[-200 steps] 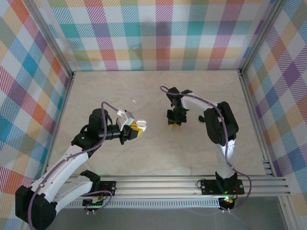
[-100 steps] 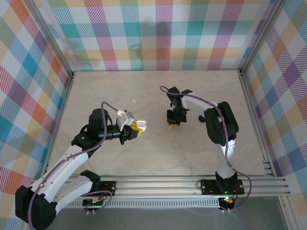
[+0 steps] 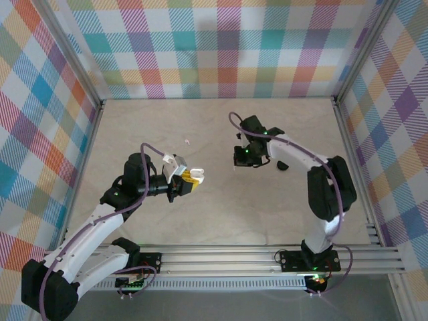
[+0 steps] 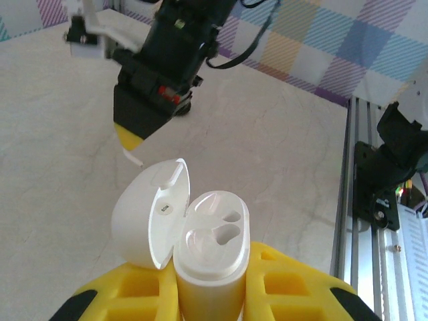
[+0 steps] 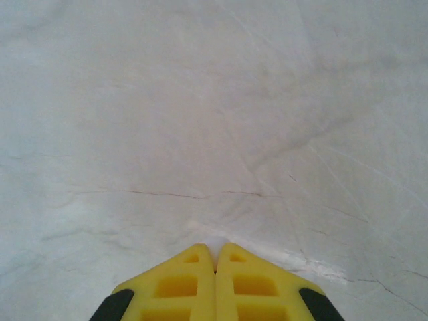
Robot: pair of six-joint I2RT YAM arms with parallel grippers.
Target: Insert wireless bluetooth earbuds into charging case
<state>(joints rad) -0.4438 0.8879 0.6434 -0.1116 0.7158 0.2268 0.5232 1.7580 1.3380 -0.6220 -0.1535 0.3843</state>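
**Top view.** My left hand sits left of centre above the counter, its yellow fingers clamped on the white charging case. My right hand hangs to the right of the case, apart from it, with bare counter between the two. A loose white earbud lies on the counter beyond my left hand, touching neither hand. A small black item lies on the counter just beside my right forearm. It is too small to identify.

**Left wrist view.** The charging case stands upright between the fingers of my left hand. Its lid is swung open to the left, and the two earbud sockets in its top face show as bare hollows. Beyond the case, my right hand points down toward the counter with its fingertips pressed together. A thin white stem juts from below them. It is probably the held earbud pinched there, though little of it shows. The stem is above and to the left of the open lid and does not touch it.

**Right wrist view.** The two yellow fingers of my right hand meet along a closed seam, above pale marbled counter.
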